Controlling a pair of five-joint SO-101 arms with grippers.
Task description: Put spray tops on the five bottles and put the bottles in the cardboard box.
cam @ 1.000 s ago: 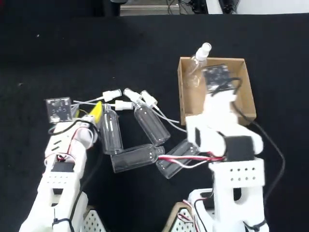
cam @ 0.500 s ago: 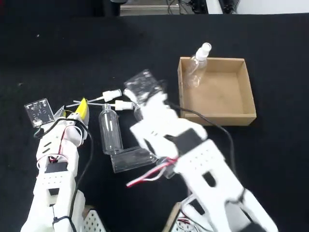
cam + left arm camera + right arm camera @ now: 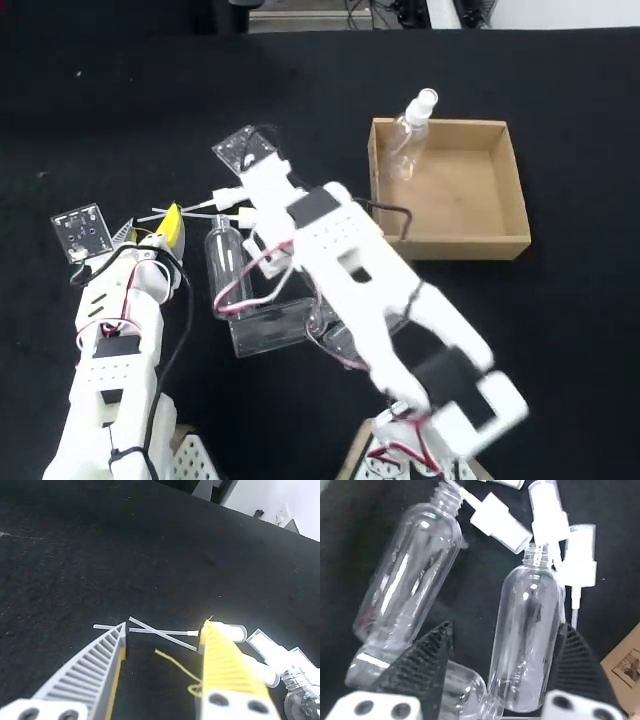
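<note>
Under my right claw point(image 3: 506, 626), spread wide and empty, 1 uncapped bottle point(image 3: 527, 635) lies on the table point(image 3: 350, 540) between the fingers point(image 3: 425, 660), long axis along my reach, neck pointing away toward the loose spray tops point(image 3: 502, 527).

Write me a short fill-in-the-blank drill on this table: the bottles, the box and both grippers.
1. The cardboard box holds ____ bottle.
2. The spray top on the boxed bottle is ____ in colour.
3. The left gripper has one grey finger and one ____ finger.
4. The right gripper, open, hangs over a clear bottle whose neck bears ____ spray top.
Missing words: one; white; yellow; no.
</note>
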